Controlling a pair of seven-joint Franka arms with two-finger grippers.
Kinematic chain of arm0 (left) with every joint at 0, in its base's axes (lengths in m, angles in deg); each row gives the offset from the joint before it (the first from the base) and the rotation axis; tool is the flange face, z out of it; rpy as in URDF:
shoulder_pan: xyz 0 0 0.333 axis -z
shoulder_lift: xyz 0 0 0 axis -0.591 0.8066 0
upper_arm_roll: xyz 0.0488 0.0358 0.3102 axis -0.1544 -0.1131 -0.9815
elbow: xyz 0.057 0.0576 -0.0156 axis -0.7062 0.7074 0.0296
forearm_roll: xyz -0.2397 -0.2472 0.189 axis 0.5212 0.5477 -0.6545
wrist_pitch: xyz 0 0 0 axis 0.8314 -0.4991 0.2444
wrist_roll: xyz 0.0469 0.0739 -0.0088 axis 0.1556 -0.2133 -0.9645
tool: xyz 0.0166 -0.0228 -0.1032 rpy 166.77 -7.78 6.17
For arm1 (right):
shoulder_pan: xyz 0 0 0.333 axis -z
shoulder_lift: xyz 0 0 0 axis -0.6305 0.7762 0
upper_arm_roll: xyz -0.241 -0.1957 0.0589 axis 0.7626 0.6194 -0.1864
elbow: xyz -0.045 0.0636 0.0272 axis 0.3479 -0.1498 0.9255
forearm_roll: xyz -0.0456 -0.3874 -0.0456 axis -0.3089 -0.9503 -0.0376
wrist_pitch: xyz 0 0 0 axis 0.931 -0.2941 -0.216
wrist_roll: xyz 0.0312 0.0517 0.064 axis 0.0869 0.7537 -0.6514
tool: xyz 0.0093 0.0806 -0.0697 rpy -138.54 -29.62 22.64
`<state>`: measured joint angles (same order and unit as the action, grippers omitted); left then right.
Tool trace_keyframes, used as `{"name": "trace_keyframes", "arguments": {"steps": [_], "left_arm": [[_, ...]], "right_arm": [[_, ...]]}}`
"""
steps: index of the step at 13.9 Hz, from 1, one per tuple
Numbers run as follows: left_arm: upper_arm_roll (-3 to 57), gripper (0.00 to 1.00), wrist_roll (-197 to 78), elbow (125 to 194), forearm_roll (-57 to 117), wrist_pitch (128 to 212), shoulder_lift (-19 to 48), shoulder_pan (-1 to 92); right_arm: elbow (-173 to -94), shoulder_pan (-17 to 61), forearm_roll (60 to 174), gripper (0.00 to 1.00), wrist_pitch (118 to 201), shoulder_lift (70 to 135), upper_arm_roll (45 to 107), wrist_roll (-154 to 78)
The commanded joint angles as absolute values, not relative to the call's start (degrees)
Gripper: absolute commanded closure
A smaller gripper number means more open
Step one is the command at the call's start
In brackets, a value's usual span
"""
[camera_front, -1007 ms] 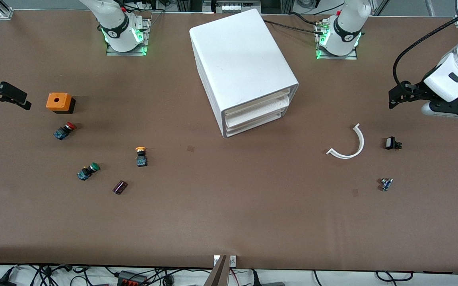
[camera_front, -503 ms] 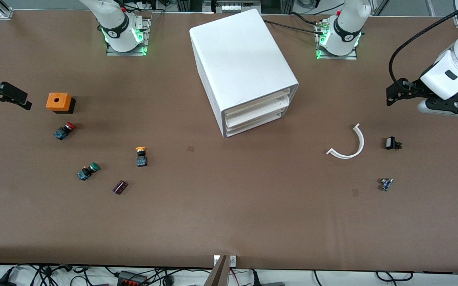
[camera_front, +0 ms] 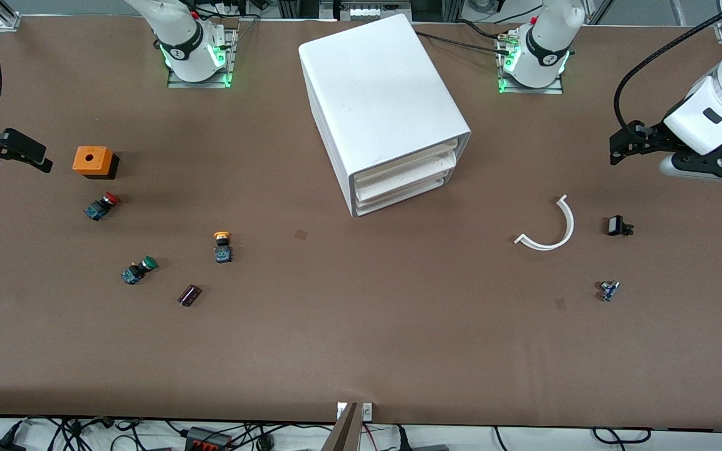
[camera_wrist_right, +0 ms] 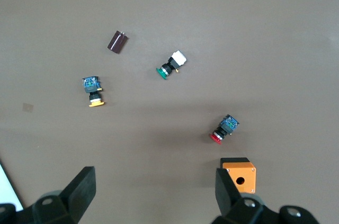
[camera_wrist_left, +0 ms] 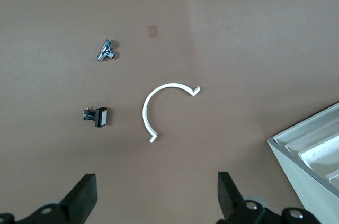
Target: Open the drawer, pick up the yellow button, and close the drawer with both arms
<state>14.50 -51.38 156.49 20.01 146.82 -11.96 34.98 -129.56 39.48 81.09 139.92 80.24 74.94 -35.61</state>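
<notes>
Standing mid-table near the robots' bases: white cabinet (camera_front: 381, 106), turned at a slant, its front facing toward the front camera and the left arm's end. Sitting pushed in flush at the top of its stack of three: the drawer (camera_front: 406, 164), long axis running along the cabinet front, one corner also showing in the left wrist view (camera_wrist_left: 310, 147).

Lying on the brown table (camera_front: 361, 338) toward the right arm's end, nearer the front camera than the cabinet: the button (camera_front: 222, 246), on its side, long axis running roughly toward and away from the front camera, yellow-orange cap pointing toward the robots' bases, dark body toward the camera. Resting nearby: green-capped button (camera_front: 138, 270), red-capped button (camera_front: 101, 206), orange box (camera_front: 93, 161) with a hole in its top, and a dark cylinder (camera_front: 188, 295).

Hanging over the table edge at the right arm's end, close to the orange box: right gripper (camera_front: 7, 153), jaws spread wide, fingers (camera_wrist_right: 79, 189) holding nothing.

Hovering over the left arm's end of the table: left gripper (camera_front: 633, 141), jaws likewise gaping wide, fingers (camera_wrist_left: 82, 200) gripping nothing. Lying beneath it: white curved strip (camera_front: 549, 227), small black part (camera_front: 618, 226), small metal fitting (camera_front: 608, 290).
</notes>
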Motion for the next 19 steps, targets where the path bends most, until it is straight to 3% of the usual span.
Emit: {"name": "trace_keyframes", "arguments": {"steps": [1,11,19], "left_arm": [[14.6,0.0,-49.94,155.54,20.58,145.74,-11.92,34.74],[14.6,0.0,-49.86,155.19,20.58,145.65,-11.83,34.65],[14.6,0.0,-49.86,155.1,20.58,145.65,-11.83,34.82]], "right_arm": [[-130.64,39.26,80.24,0.0,139.33,78.9,74.7,-35.88],[-135.73,39.17,80.15,0.0,140.82,75.65,74.78,-35.61],[-134.51,39.0,80.15,0.0,140.83,76.18,74.7,-35.44]]}}
